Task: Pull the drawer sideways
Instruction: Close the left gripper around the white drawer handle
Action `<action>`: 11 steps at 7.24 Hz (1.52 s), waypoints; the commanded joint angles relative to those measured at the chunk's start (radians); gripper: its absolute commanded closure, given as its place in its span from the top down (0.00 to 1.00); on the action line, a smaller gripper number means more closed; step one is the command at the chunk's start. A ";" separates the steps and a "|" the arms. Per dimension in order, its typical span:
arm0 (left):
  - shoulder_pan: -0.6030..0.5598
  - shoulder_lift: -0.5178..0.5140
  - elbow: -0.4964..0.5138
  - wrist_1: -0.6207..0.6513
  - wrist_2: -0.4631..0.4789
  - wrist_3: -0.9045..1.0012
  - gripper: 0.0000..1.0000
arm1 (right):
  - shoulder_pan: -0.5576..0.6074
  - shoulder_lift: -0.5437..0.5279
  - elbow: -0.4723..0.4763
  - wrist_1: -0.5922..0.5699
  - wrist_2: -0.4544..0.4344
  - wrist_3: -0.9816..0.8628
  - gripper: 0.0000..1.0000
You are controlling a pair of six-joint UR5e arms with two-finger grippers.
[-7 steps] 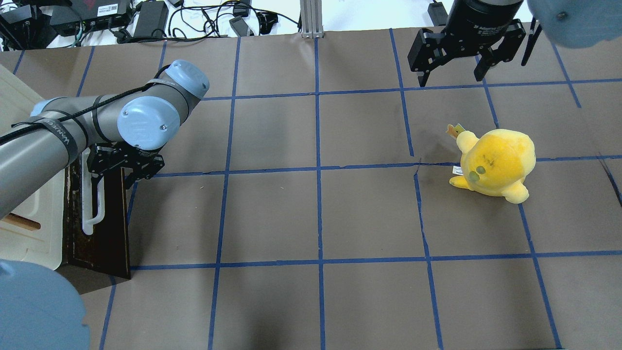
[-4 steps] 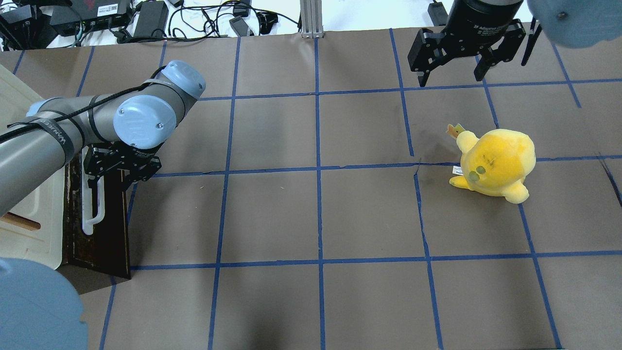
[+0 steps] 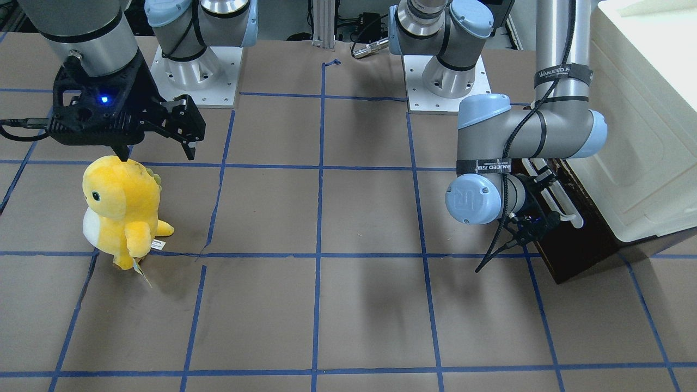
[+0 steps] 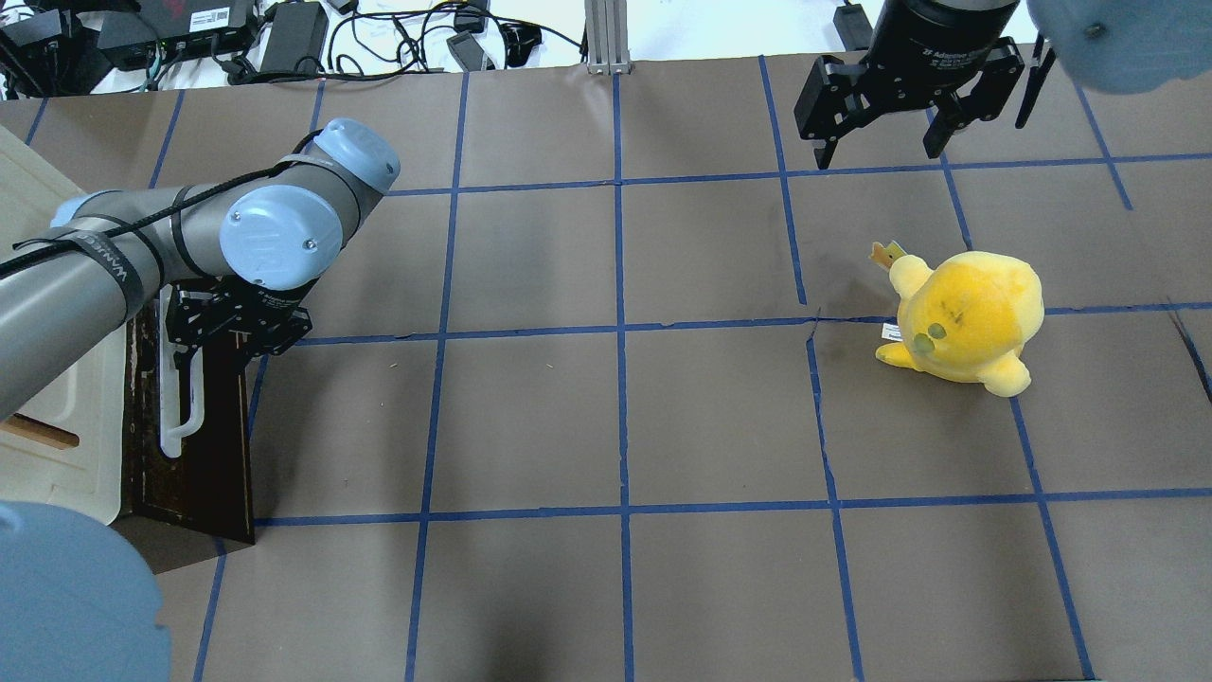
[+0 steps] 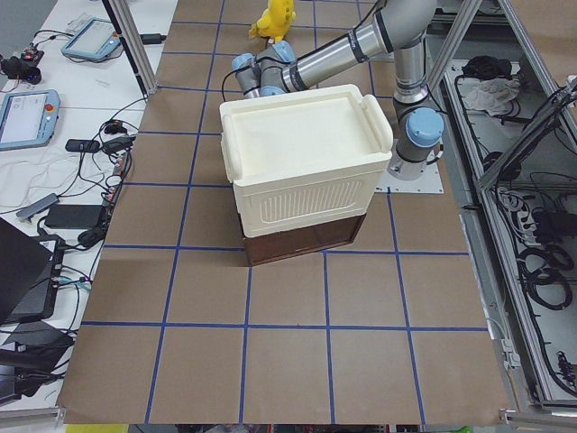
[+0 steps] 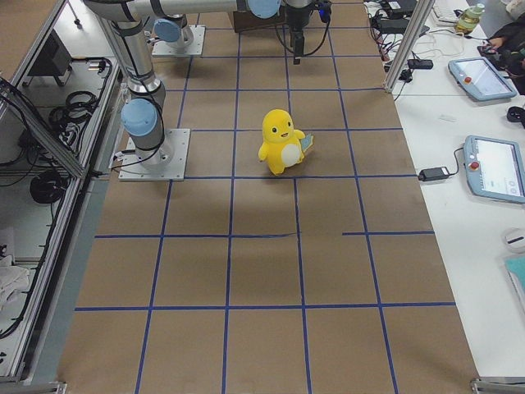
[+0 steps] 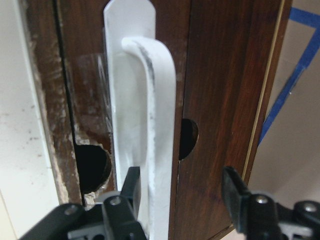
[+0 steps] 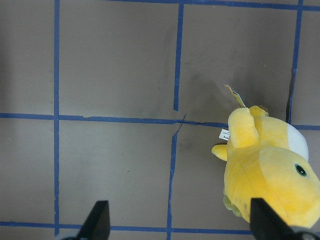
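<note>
Far left on the brown tabletop (image 4: 530,426), the dark-fronted wooden drawer (image 4: 204,445) sits unmoved since a second ago. The wrist camera shows the left hand (image 7: 181,175) spread astride its white bar handle (image 7: 150,100); the right hand (image 4: 879,156) hangs wide.

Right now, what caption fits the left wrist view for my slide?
Open fingers of the left gripper straddle the long white bar handle of the dark brown wooden drawer.
</note>
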 commanded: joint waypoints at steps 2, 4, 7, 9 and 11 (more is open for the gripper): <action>0.006 -0.001 0.000 -0.002 0.002 0.002 0.60 | 0.000 0.000 0.000 0.000 0.001 0.000 1.00; 0.024 -0.003 0.002 0.000 0.000 0.008 0.60 | 0.000 0.000 0.000 0.000 0.000 0.000 1.00; 0.024 -0.001 0.005 0.001 -0.002 0.004 0.52 | 0.000 0.000 0.000 0.000 0.001 0.000 1.00; 0.024 0.000 0.006 0.001 -0.008 0.007 0.39 | 0.000 0.000 0.000 0.000 -0.001 -0.002 1.00; 0.024 0.006 0.005 -0.002 0.000 0.008 0.34 | 0.000 0.000 0.000 0.000 -0.001 0.000 1.00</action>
